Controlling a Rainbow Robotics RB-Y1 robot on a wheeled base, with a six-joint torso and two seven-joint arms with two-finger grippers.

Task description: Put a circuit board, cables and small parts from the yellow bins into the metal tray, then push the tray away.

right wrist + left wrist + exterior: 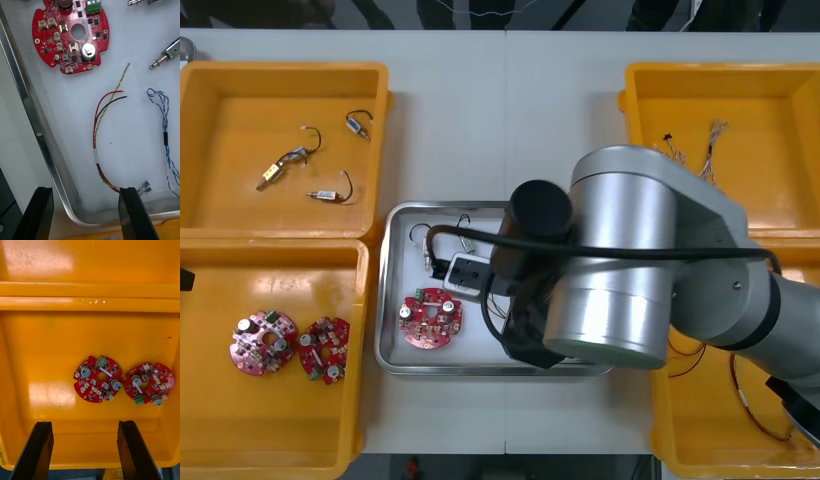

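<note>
Judging by the filled shiny metal tray (30, 112) under your released right gripper (85, 193), left gripper (84, 425) released over a yellow plastic bin (45, 352), only your push remains.

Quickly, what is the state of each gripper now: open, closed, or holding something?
Left gripper: open, holding nothing, over a yellow bin.
Right gripper: open, holding nothing, over the metal tray.
</note>
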